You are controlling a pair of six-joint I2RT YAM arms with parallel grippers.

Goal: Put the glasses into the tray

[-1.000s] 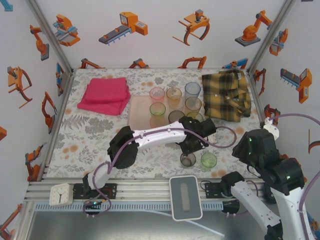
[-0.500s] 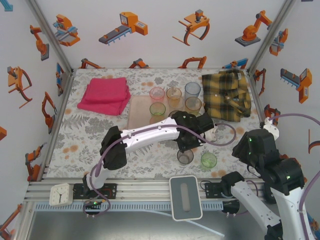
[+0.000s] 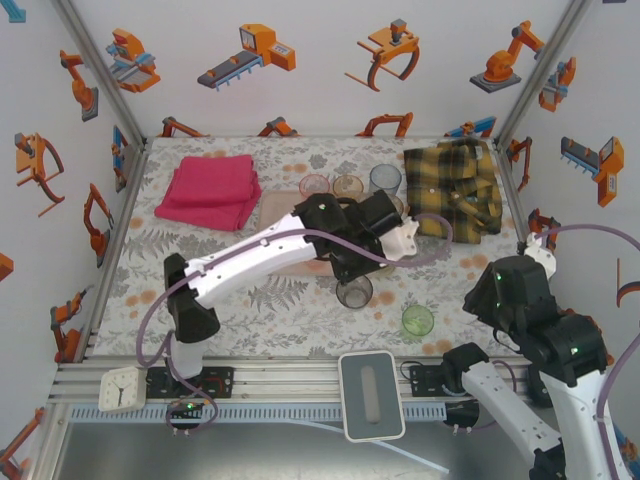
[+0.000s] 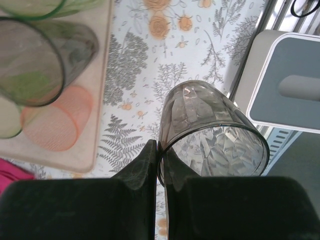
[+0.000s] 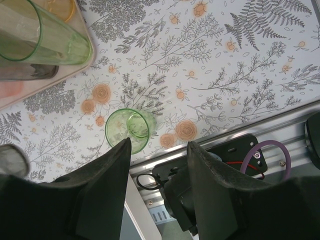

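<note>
Pinching the rim of the smoky grey faceted tumbler (image 4: pixel 210 135), left gripper (image 4: pixel 159 150) holds it over floral cloth (image 4: pixel 150 75) beside the smooth pink tray (image 4: pixel 97 115); right gripper (image 5: pixel 159 145) gapes empty above 1 green tumbler (image 5: pixel 129 130).

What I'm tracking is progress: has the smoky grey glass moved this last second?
Yes. In the left gripper, the smoky grey glass went up-left, away from the loose green glass toward the tray.
</note>
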